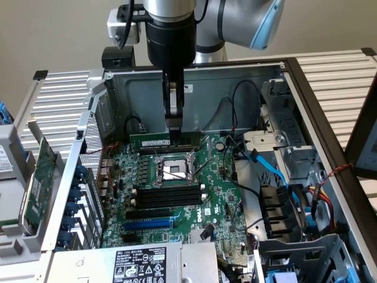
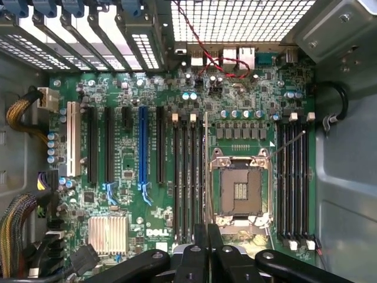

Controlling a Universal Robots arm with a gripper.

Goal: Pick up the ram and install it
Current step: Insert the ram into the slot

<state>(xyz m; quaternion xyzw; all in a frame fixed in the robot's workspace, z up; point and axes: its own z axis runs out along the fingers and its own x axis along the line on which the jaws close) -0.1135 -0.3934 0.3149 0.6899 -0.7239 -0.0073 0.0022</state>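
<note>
The gripper [image 2: 207, 236] holds 1 ram [image 1: 151, 140] above 4 memory slots [image 1: 166, 146].

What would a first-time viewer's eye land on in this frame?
The gripper reaching down into the open computer case, with the ram standing on edge just beyond the bare CPU socket. Next, the green motherboard filling the case floor.

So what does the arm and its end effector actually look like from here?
In the exterior view, the arm has silver-grey tubular links with a light blue joint cap. A black cylindrical wrist section carries the end effector, a narrow dark finger assembly with metal parts. A black cable loops beside a white-and-black box at the wrist.
</note>
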